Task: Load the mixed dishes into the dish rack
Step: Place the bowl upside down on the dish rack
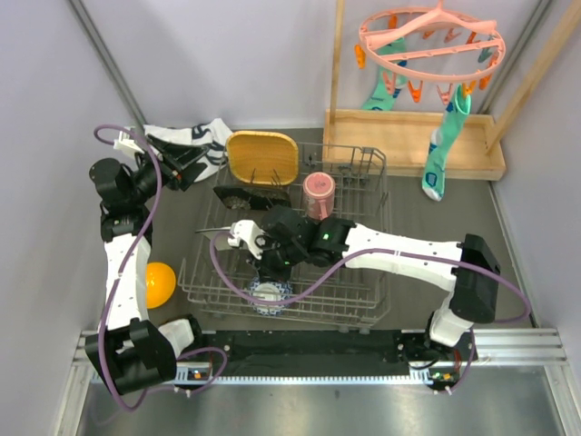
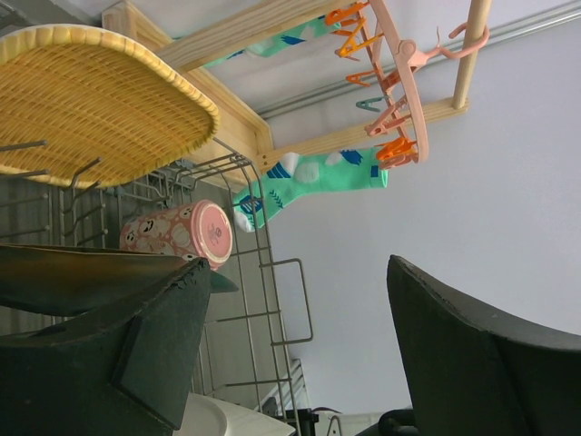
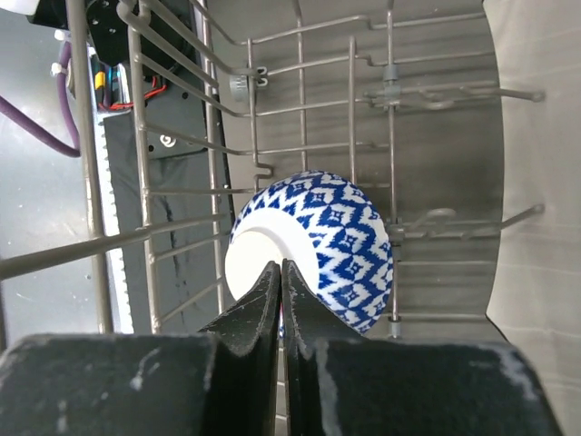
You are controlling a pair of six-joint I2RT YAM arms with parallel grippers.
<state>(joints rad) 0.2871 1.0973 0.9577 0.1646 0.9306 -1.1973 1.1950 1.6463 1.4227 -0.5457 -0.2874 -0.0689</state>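
The dish rack (image 1: 368,272) stands mid-table. Its back rows hold the yellow plate (image 1: 262,156), the black floral plate (image 1: 247,194) and the pink cup (image 1: 319,193). The blue-white bowl (image 1: 270,296) lies on its side near the rack's front. My right gripper (image 1: 273,272) hangs just over it, shut with nothing between its fingers. In the right wrist view the closed tips (image 3: 280,266) overlap the bowl (image 3: 340,241). The orange bowl (image 1: 160,282) sits on the table left of the rack. My left gripper (image 1: 188,164) is open and empty at the rack's back left corner. Its wrist view shows the yellow plate (image 2: 91,100) and pink cup (image 2: 182,234).
A white printed cloth (image 1: 198,136) lies behind the left gripper. The wooden tray (image 1: 413,150) stands at the back right. The pink peg hanger (image 1: 431,41) hangs over it with teal socks (image 1: 440,154). Walls close in on both sides.
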